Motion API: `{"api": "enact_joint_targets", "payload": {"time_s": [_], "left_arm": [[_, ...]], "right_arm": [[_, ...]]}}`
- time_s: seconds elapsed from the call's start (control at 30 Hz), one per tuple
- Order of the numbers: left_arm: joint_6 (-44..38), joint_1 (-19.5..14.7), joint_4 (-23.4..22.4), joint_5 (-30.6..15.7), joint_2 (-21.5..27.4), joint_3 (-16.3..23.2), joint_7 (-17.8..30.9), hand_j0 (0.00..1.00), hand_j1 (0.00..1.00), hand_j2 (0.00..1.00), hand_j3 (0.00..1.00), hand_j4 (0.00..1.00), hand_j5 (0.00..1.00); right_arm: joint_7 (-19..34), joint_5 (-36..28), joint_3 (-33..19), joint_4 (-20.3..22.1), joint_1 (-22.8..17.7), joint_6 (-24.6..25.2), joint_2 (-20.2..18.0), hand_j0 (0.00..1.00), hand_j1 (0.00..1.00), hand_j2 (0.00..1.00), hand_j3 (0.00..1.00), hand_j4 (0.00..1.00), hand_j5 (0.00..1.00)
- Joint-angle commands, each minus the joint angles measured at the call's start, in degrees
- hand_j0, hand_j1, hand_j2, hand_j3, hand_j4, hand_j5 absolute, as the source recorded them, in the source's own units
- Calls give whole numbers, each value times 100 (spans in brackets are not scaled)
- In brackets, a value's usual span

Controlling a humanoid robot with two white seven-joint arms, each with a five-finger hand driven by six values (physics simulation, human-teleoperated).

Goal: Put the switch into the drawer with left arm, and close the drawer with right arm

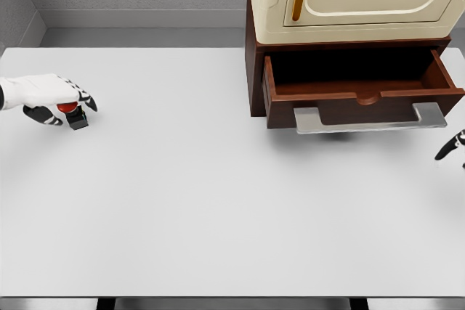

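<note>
At the far left of the plain white surface point(218, 201), the white left hand point(54, 101) curls its dark-tipped fingers around the small black switch with a red button point(71, 112), which looks to sit on the surface. To my eye the grip should firm up before lifting, then carry it well across to the open dark-brown wooden drawer with a silver handle point(363, 92), clearing its front edge. Only the right hand's point(452, 146) fingertips show; its state I cannot tell. No writing is legible.
</note>
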State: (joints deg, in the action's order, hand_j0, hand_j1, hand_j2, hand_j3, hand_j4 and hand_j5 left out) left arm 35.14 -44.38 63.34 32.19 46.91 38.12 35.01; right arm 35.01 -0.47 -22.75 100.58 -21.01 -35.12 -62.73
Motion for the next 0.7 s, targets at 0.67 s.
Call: {"api": "enact_joint_targets", "payload": {"time_s": [0.67], "left_arm": [[-14,-123,143,-11,20,47,-1,32,32,32,32,32,32]], "right_arm": [[-1,-33,306,5,0,12,-99,58,58,58,58,58,58]]}}
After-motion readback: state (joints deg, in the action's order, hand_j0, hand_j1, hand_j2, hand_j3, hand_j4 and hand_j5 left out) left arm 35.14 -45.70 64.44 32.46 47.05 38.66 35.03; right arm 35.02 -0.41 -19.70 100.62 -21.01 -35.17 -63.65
